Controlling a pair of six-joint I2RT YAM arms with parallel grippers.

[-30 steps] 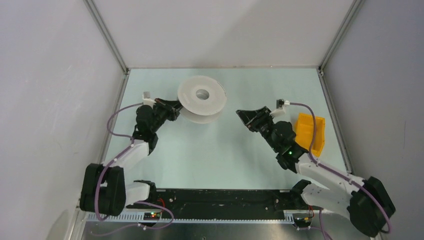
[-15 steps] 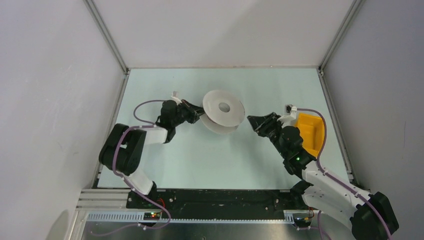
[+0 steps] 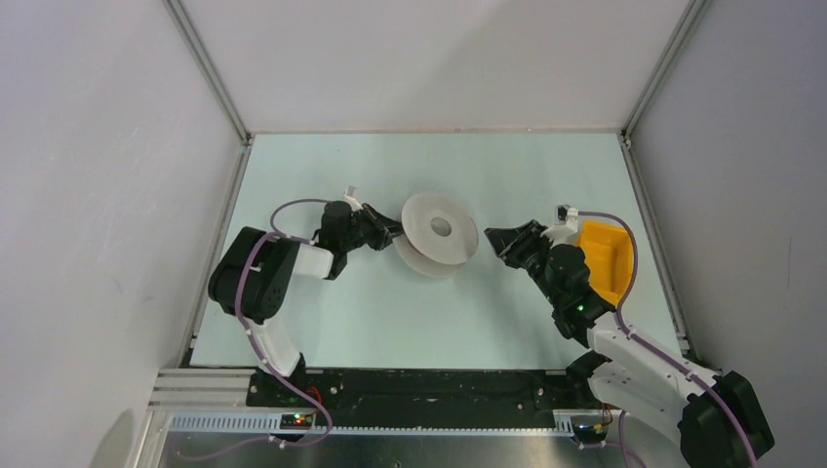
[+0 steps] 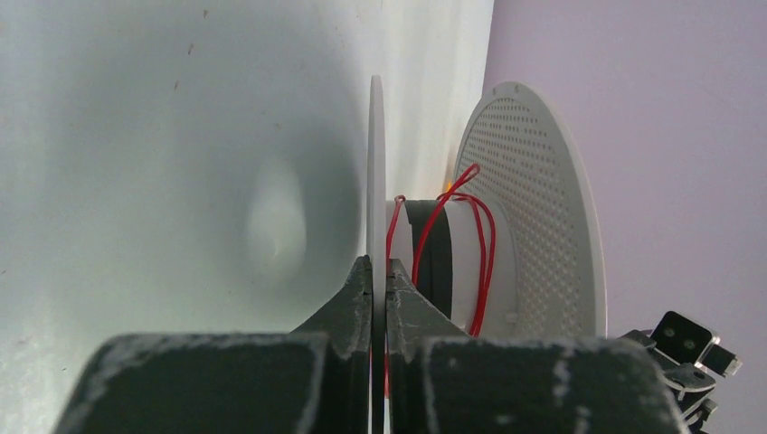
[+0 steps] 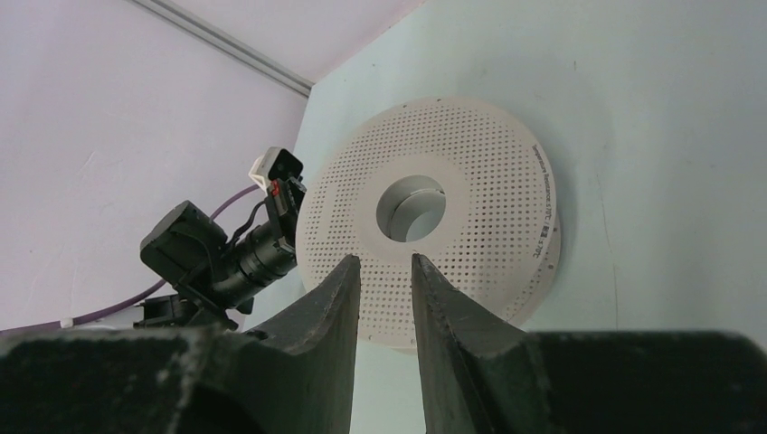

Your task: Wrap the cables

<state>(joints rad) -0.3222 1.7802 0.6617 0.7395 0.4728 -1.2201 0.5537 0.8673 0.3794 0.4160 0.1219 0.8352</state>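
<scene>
A white perforated plastic spool (image 3: 439, 234) is held tilted above the table's middle. My left gripper (image 3: 392, 233) is shut on the edge of one of its flanges (image 4: 375, 194). A thin red wire (image 4: 479, 244) runs in loose loops round the spool's core between the two flanges. My right gripper (image 3: 494, 241) is open and empty, just right of the spool, its fingers (image 5: 434, 298) pointing at the flange face with the hub hole (image 5: 411, 208). The wire does not show in the top view.
A yellow bin (image 3: 607, 259) sits on the table beside my right arm. White walls with metal frame rails enclose the table on the left, back and right. The black base rail runs along the near edge.
My left arm has swung the spool rightward toward the table's middle and folded in close. My right gripper has moved slightly right and nearer the spool's face.
</scene>
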